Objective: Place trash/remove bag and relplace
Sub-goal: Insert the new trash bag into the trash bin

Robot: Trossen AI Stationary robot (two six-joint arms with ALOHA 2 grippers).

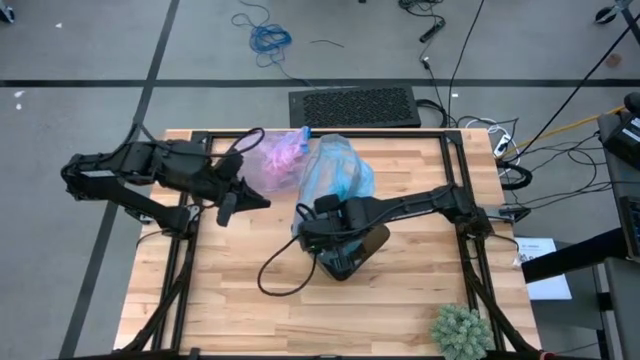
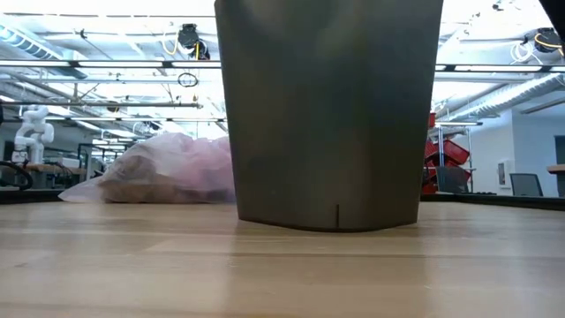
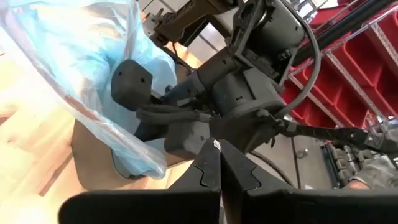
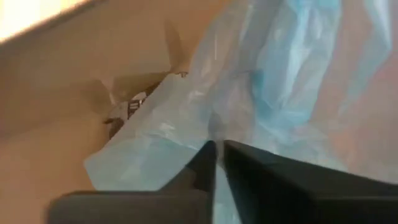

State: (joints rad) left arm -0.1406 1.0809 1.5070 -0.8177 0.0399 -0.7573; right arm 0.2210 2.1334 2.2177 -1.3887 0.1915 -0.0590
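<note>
The blue bag [image 1: 338, 168] is thin, soft film: light, crinkly, slippery, and it collapses under its own weight. It drapes from the bin [image 1: 352, 252] mouth toward the table's far edge. Judged best hold: pinch a gathered fold near the bag's open hem, not a single flat layer, which would likely slip or tear.

The pink bag [image 1: 270, 160], filled with brown trash [image 2: 141, 172], lies on its side near the far edge, left of centre, just beside the blue bag. It is soft and heavier; its gathered neck appears the safest hold.

The right gripper [image 4: 217, 163] is at the bin mouth, fingers nearly together with a narrow gap, blue film directly ahead of the tips. Whether film is pinched cannot be told.

The left gripper [image 3: 219, 169] is fully closed and empty, hovering left of the bin, near the pink bag
</note>
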